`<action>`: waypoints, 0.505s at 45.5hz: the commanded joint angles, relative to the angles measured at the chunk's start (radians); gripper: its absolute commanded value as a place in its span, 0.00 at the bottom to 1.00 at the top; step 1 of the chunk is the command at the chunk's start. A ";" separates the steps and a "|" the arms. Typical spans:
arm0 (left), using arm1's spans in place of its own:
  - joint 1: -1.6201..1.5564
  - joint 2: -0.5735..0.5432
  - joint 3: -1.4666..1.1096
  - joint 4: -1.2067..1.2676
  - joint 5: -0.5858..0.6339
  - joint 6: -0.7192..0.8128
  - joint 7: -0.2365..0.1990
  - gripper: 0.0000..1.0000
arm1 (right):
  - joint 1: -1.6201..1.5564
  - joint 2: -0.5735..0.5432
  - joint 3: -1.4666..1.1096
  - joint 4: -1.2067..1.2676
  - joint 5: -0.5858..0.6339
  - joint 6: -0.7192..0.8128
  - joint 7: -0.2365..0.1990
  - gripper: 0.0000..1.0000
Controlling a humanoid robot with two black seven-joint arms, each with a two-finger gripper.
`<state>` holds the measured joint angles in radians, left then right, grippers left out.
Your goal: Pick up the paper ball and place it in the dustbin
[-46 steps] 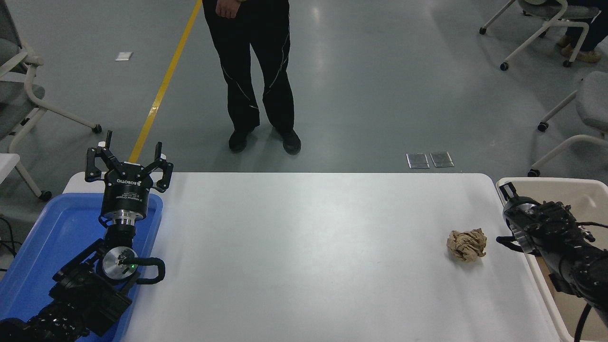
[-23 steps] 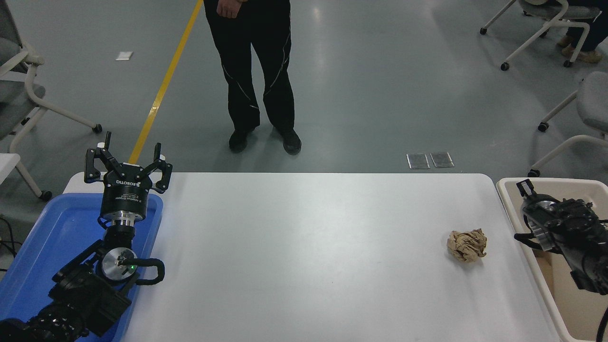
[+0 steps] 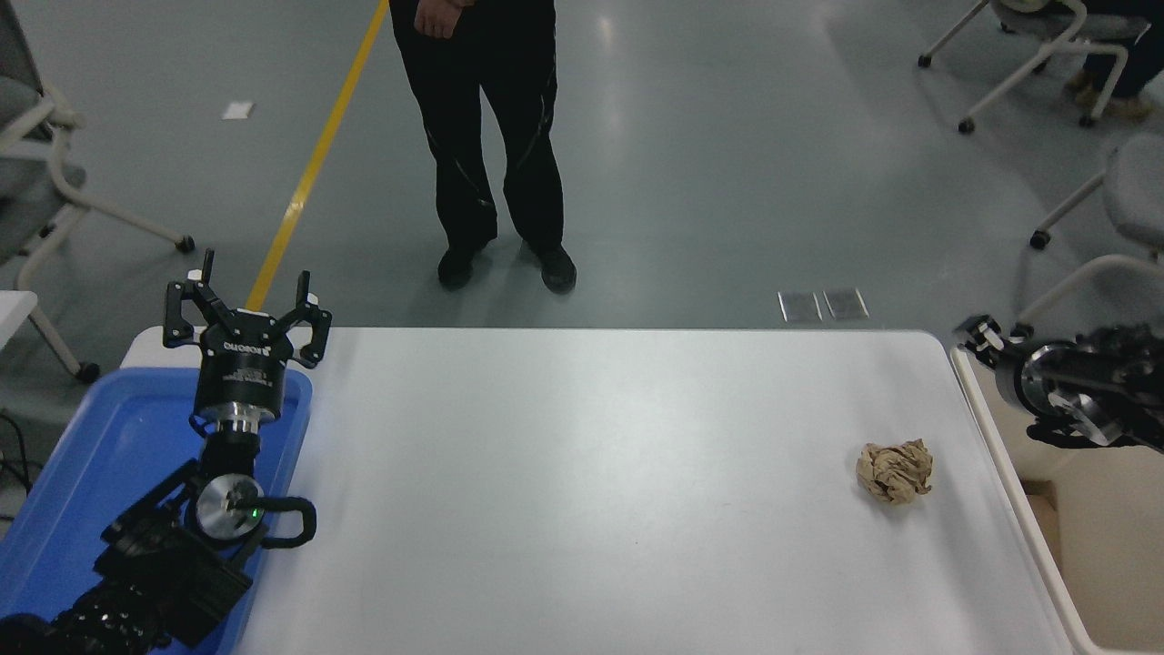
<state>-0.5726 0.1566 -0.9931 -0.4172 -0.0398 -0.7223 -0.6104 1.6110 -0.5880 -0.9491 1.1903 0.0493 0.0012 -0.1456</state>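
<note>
Head view: left gripper (image 3: 245, 305) fingers wide, empty; right gripper (image 3: 978, 335) fingers' state unclear, apart from paper ball (image 3: 895, 470).

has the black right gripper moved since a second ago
Yes. The black right gripper has shifted toward the far end of the cream-beige plastic dustbin.

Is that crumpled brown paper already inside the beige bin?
No, the paper ball lies on the white table, left of the dustbin.

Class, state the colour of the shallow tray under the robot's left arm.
Blue: the tray shows plainly in the head view, at the table's left end.
</note>
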 commanded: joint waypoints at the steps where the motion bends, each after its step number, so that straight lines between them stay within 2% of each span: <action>1: -0.001 0.000 0.001 0.000 0.000 0.000 0.000 0.99 | 0.440 -0.013 -0.200 0.353 -0.011 0.261 0.001 1.00; 15: -0.001 0.001 0.001 0.000 0.000 -0.003 0.000 0.99 | 0.818 -0.036 -0.246 0.480 -0.029 0.784 -0.017 1.00; 23: -0.001 0.001 -0.001 0.000 0.000 -0.005 0.000 0.99 | 0.975 -0.039 -0.244 0.482 -0.051 0.784 -0.061 1.00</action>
<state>-0.5737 0.1577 -0.9929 -0.4173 -0.0399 -0.7246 -0.6105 2.3342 -0.6171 -1.1707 1.6164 0.0240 0.6284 -0.1674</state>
